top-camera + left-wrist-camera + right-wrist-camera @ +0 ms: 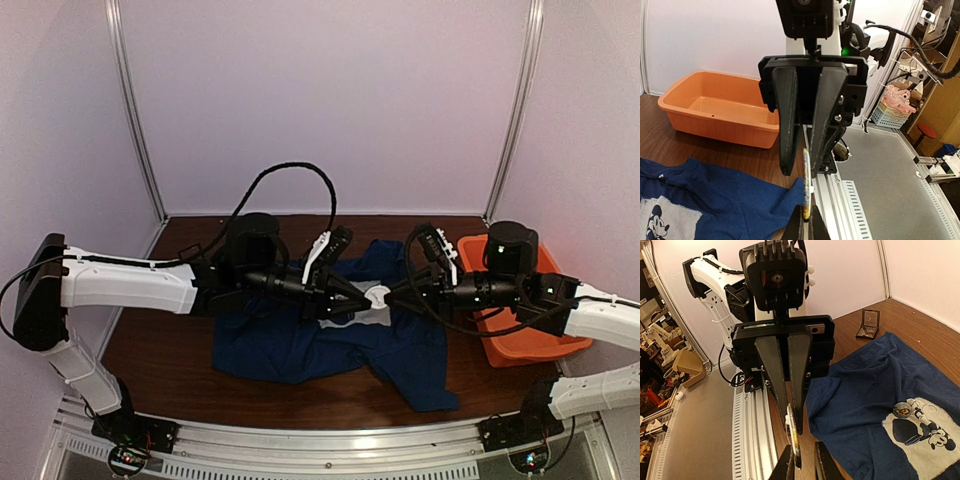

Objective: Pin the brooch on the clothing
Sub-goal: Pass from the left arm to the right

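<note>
The brooch [377,295], a small pale disc, hangs in the air above the clothing [290,345], a navy T-shirt spread on the table. My left gripper [362,293] is shut on it. In the left wrist view the brooch [806,185] stands edge-on, its lower rim pinched in my left gripper [805,217]. My right gripper [392,295] meets it from the opposite side. In the right wrist view the brooch [795,440] sits between the jaws of my right gripper [804,447], against one finger with a gap to the other. The shirt's white mouse print [925,435] lies below.
An orange tub [520,335] stands at the right, under the right arm. A small black hinged box [869,324] lies on the wood beyond the shirt. A small dark round badge [901,410] rests at the print's edge. The metal rail [855,200] runs along the near edge.
</note>
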Action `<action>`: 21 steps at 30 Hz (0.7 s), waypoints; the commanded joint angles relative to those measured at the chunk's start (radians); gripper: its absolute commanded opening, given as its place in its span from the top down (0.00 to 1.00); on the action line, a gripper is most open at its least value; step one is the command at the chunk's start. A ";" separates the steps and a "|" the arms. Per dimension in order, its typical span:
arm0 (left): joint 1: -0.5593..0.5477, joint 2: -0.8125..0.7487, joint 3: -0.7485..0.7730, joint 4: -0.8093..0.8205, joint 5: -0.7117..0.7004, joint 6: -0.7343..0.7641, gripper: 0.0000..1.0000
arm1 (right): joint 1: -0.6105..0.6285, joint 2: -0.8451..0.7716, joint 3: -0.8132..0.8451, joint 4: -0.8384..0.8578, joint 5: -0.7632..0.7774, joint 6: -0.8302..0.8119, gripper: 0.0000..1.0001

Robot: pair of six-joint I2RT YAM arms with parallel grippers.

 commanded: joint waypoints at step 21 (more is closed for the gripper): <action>0.008 -0.035 -0.026 0.040 -0.026 0.000 0.56 | -0.008 -0.031 0.002 0.002 -0.010 -0.009 1.00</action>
